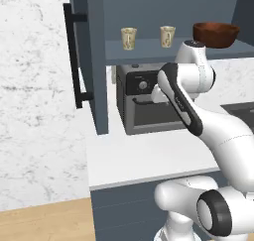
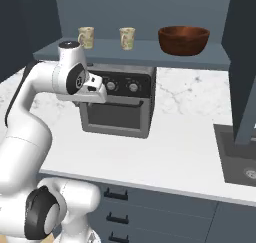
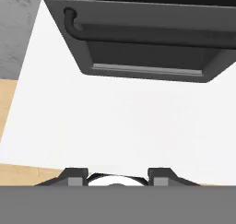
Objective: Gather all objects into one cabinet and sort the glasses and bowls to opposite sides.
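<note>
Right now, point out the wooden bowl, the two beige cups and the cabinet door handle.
Wooden bowl (image 2: 183, 40), right base view, outer wall.
Left beige cup (image 2: 86, 37), right base view, side.
Right beige cup (image 2: 127, 38), right base view, side.
Cabinet door handle (image 1: 74, 61), left base view, mid-bar.

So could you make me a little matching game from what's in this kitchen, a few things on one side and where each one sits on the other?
Things:
1. wooden bowl
2. beige cups
3. toaster oven
4. black bar handle

Places:
A. on the white counter, under the shelf
B. right end of the cabinet shelf
C. on the open cabinet door
D. left and middle of the cabinet shelf

Pairs: 1-B, 2-D, 3-A, 4-C
</note>
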Available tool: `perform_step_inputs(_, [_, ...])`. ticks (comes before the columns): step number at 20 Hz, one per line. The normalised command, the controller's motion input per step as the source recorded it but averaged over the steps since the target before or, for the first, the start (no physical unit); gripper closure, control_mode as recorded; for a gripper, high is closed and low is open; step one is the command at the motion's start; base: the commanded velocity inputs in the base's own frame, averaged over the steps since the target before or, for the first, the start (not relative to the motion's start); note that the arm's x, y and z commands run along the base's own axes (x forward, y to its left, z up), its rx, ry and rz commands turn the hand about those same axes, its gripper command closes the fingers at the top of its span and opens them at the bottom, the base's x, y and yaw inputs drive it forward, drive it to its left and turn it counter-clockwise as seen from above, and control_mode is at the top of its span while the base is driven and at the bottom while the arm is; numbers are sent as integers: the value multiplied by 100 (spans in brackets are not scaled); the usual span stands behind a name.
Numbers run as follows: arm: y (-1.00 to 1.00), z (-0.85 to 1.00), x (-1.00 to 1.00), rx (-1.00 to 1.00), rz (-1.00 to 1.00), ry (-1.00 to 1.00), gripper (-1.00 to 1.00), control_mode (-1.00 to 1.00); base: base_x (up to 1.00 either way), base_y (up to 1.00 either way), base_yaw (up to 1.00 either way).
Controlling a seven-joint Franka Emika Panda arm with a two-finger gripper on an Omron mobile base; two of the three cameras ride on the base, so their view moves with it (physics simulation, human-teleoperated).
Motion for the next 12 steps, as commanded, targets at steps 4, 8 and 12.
perform_step_inputs(4, [0,0,0,0,0,0,-100,100,-30,-1,0])
perform_step_inputs(8, [0,0,0,0,0,0,-100,100,-93,-18,0])
perform_step_inputs(12, [0,0,0,0,0,0,-100,100,-95,-10,0])
